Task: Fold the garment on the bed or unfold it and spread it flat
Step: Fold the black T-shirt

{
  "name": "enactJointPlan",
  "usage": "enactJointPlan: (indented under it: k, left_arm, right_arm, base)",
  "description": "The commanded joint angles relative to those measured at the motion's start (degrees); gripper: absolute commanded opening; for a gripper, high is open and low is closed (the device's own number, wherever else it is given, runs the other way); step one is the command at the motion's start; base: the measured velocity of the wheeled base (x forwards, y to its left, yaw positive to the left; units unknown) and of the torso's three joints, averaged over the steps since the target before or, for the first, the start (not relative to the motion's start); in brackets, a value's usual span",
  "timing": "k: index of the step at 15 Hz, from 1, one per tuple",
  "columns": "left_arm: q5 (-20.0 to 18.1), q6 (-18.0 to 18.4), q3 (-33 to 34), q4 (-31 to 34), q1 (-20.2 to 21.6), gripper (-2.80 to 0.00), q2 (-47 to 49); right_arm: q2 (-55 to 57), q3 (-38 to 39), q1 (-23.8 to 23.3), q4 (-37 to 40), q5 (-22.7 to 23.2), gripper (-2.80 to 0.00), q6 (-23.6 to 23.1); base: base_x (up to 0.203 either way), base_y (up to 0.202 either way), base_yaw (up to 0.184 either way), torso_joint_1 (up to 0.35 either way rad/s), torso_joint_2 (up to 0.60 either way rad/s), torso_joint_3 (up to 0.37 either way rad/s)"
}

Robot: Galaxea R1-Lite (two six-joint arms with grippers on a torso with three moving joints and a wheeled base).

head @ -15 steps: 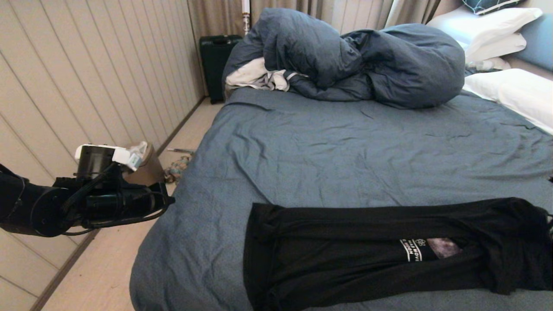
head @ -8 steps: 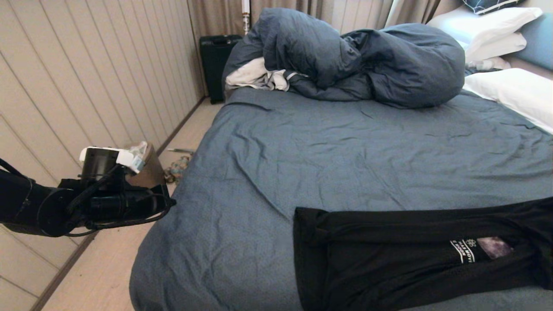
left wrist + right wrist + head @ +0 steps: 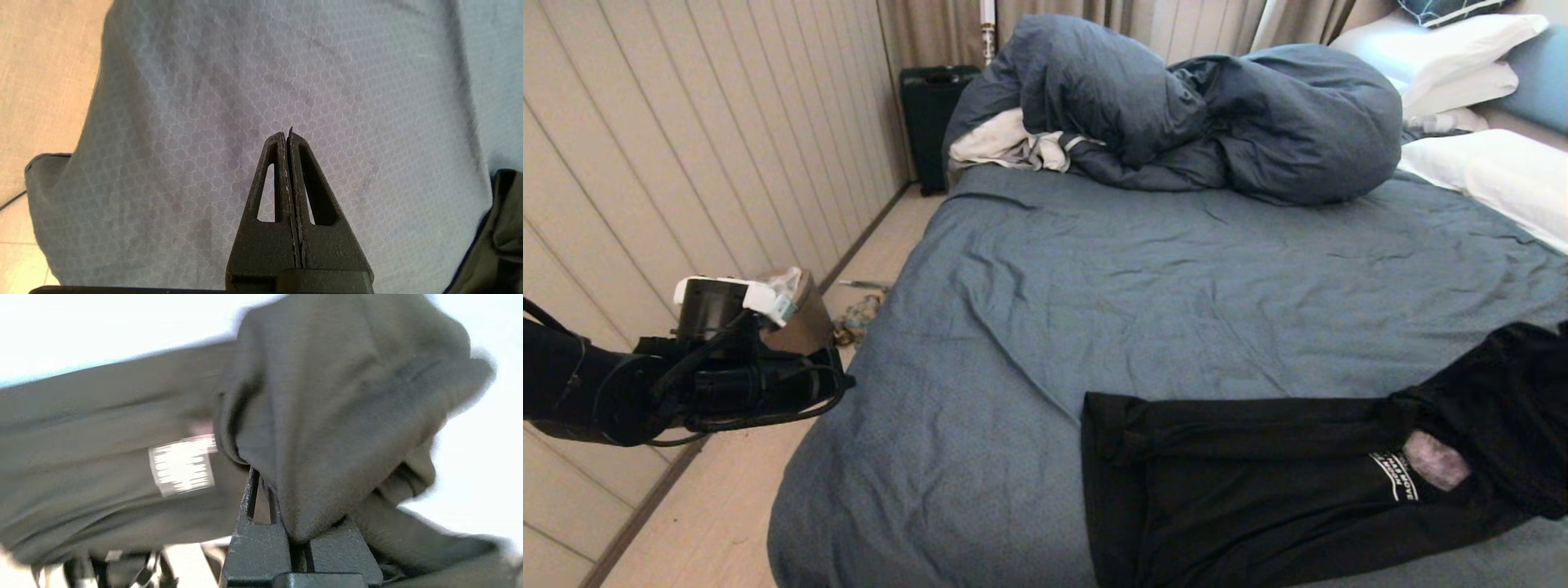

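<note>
Because the black thin-fabric T-shirt (image 3: pixel 1258 482) with its grey moon print lies as a narrow band on the near right of the slate-blue bed (image 3: pixel 1094 286), long axis left to right and collar end right, the raised right end may slip or bunch. The right gripper (image 3: pixel 271 506) is clamped on that end. The left gripper (image 3: pixel 288 141), fingers together, hangs off the bed's left edge.

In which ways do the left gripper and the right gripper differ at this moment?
The left gripper is shut on nothing; the right gripper is shut on the black T-shirt. The left gripper hangs beside the bed, over its edge; the right gripper lifts the T-shirt's end off the sheet. Both are dark, with tapered fingers.
</note>
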Motion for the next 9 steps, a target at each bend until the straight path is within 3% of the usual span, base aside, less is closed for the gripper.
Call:
enactJointPlan:
  k: [1, 4, 6, 9]
  left_arm:
    - [-0.2, -0.2, 0.1, -0.1, 0.4, -2.80, -1.0]
    - [-0.3, -0.1, 0.2, -0.1, 0.6, -2.80, -1.6]
    - [-0.3, -0.1, 0.3, -0.1, 0.6, -2.80, -1.7]
    - [-0.4, -0.1, 0.4, 0.0, 0.6, -2.80, -2.0]
  right_arm:
    - [-7.1, -0.6, 8.0, 2.8, 0.0, -2.80, 0.3]
    - [-11.8, -2.5, 26.0, 10.5, -2.7, -2.80, 3.0]
    - [-12.8, -3.5, 39.0, 13.5, -8.3, -2.80, 6.4]
    - [-10.6, -3.7, 53.4, 15.4, -15.8, -2.80, 11.8]
  base:
    - [0.000, 0.000, 0.000, 0.000, 0.00, 0.000]
    - [0.000, 0.000, 0.000, 0.000, 0.00, 0.000]
    - [0.000, 0.000, 0.000, 0.000, 0.00, 0.000]
    - [0.000, 0.000, 0.000, 0.000, 0.00, 0.000]
